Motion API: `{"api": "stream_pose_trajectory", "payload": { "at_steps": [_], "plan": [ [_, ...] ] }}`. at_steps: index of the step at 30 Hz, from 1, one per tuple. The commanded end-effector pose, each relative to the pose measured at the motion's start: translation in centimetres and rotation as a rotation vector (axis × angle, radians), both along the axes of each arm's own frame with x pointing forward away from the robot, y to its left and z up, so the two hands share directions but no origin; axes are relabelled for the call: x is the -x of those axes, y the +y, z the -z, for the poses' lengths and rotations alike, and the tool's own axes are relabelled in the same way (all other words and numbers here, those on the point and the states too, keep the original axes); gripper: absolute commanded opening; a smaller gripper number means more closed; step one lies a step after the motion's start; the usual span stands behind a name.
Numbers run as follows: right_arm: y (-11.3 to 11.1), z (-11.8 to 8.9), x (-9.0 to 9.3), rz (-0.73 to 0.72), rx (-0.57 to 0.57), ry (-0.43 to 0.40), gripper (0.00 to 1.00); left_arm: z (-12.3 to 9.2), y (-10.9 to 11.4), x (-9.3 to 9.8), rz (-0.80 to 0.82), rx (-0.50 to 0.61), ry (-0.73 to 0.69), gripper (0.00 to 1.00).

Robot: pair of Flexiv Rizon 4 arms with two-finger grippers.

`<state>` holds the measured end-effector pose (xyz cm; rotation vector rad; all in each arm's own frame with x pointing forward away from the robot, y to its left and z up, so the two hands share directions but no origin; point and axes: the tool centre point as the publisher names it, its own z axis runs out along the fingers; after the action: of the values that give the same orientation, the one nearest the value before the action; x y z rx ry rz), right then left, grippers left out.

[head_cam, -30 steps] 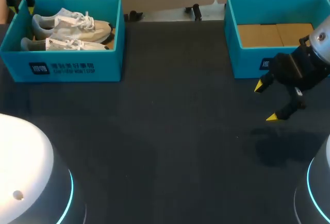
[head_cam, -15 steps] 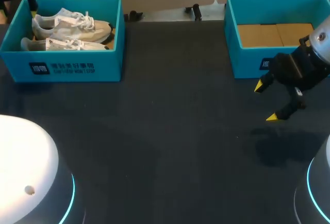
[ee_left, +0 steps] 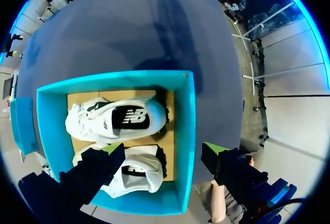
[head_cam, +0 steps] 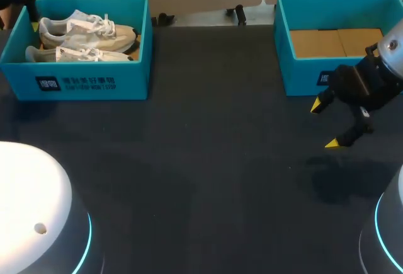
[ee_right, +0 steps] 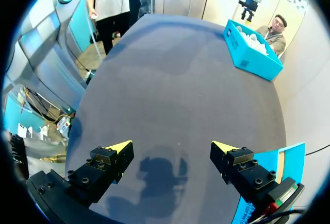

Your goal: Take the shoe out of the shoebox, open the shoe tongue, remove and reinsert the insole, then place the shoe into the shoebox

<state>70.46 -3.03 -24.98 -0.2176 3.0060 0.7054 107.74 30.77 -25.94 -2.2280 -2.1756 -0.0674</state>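
Left gripper (ee_left: 162,151) hanging spread wide over shoebox (ee_left: 186,121), right gripper (head_cam: 325,124) sitting spread too. Shoe (ee_left: 142,180) looking light, squishy upper, so pinching stiffer heel collar probably safest.

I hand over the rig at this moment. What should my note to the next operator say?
Left gripper: open, empty, above the left shoebox, one finger over a shoe, the other outside the wall.
Right gripper: open, empty, above the table before the empty right shoebox.
Both shoes lie in the left shoebox.
Done: nothing yet.
Left to do: every step, starting with lifting a shoe out.
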Motion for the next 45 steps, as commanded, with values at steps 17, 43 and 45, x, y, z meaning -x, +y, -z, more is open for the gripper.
{"api": "stream_pose_trajectory", "payload": {
  "at_steps": [17, 43, 45],
  "plan": [
    [0.1, 0.1, 0.1, 0.002, 0.003, -0.001, 1.00, 3.0, -0.7, 3.2, 0.078, 0.018, -0.001, 0.48],
    [0.1, 0.1, 0.1, 0.002, 0.003, -0.001, 1.00, 8.4, -0.7, 1.7, 0.054, 0.039, 0.016, 0.44],
    [0.1, 0.1, 0.1, 0.002, 0.003, -0.001, 1.00, 8.7, -0.7, 1.5, 0.063, 0.040, 0.015, 0.45]
  ]
}}
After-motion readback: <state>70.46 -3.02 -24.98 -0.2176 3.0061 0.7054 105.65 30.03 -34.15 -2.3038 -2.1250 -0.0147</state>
